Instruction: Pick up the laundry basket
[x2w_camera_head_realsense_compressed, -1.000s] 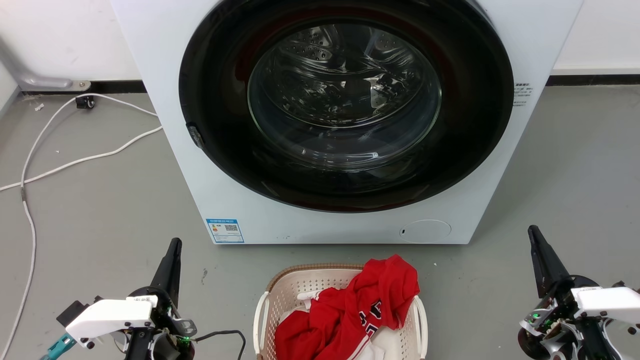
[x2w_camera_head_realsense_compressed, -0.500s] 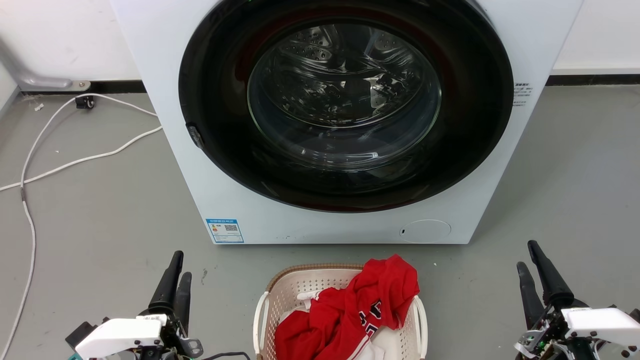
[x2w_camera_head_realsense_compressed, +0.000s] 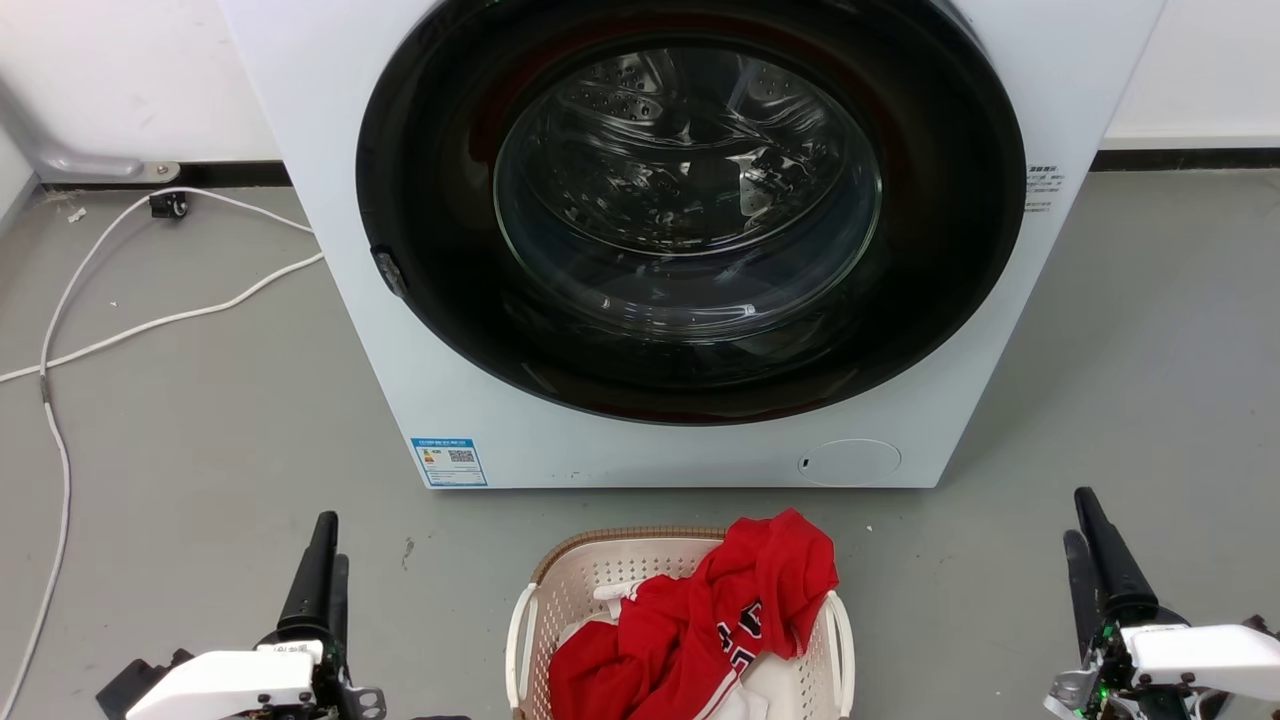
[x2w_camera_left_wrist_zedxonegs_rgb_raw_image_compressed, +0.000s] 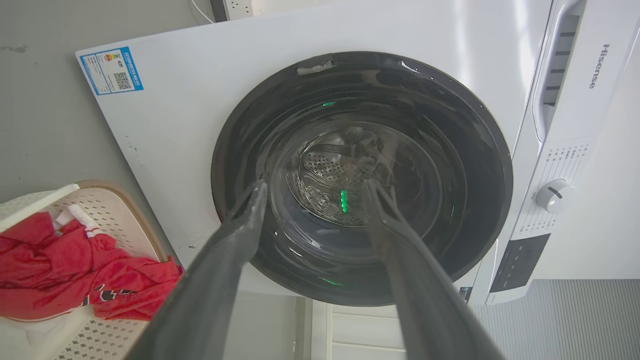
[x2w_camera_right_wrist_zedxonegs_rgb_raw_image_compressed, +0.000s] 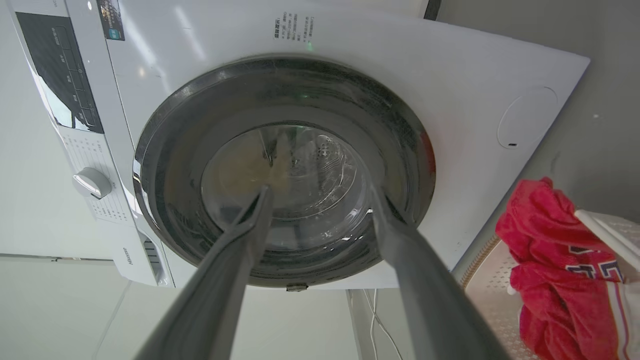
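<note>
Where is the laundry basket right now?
In the head view the laundry basket sits on the floor at bottom centre, in front of the washer, between the left gripper and right gripper.

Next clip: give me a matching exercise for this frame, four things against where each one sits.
Things:
1. laundry basket
2. red jersey
3. white cable
4. blue label

Places:
A. stuck low on the front of the washer
B. trailing over the floor to the washer's left
C. heaped inside the basket
D. on the floor right in front of the washer

Pairs: 1-D, 2-C, 3-B, 4-A
</note>
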